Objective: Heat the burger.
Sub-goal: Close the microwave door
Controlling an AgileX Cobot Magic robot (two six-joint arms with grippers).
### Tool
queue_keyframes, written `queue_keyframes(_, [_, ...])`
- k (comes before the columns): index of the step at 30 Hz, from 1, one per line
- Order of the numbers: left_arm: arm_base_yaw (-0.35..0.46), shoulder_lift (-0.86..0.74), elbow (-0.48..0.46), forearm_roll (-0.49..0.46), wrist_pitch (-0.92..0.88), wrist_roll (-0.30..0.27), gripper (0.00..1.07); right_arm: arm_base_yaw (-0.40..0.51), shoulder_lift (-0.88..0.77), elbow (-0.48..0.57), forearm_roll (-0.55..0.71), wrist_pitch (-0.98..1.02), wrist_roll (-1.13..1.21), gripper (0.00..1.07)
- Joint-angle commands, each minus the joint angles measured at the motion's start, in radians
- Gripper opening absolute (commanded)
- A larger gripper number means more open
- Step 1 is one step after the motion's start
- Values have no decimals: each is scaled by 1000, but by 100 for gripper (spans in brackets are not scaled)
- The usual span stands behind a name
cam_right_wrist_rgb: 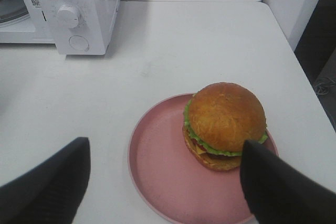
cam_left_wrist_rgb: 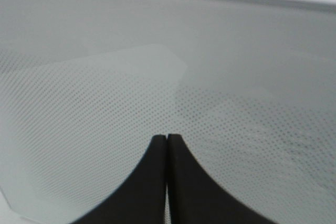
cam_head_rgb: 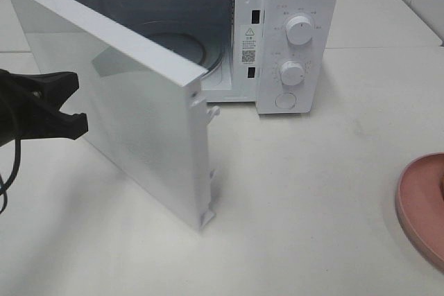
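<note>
Exterior high view: the microwave (cam_head_rgb: 295, 32) is standing with its door (cam_head_rgb: 118, 95) swung open; the left gripper (cam_head_rgb: 73, 105) is sitting beside the door.

Left wrist view: its fingers (cam_left_wrist_rgb: 152, 182) are pressing together, empty, facing the door's dotted window (cam_left_wrist_rgb: 105, 103).

Right wrist view: the right gripper (cam_right_wrist_rgb: 165, 174) is hovering with jaws spread wide over the burger (cam_right_wrist_rgb: 224, 124), which is resting on the pink plate (cam_right_wrist_rgb: 157, 177).

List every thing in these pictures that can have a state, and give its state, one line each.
Microwave door: open.
Microwave cavity: no food inside.
Burger: upright on the plate, ungripped.
Pink plate: on the table.
Left gripper: jaws shut, against the door.
Right gripper: jaws open.
</note>
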Motion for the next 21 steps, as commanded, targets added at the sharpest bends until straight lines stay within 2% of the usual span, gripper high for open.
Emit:
queue_keyframes(1, [-48, 2, -32, -90, -18, 37, 0, -6, -27, 2, 1, 0, -10, 76])
queue_keyframes(5, [-116, 42, -107, -187, -5, 53, 0, -6, -27, 2, 1, 0, -10, 76])
queue_keyframes(10, [-160, 92, -169, -228, 9, 55, 0, -6, -27, 2, 1, 0, -10, 76])
queue_keyframes(17, [-213, 179, -282, -251, 24, 86, 0, -6, -27, 2, 1, 0, -10, 76])
queue_keyframes(21, [-248, 245, -371, -344, 25, 92, 0, -6, -27, 2, 1, 0, -10, 76])
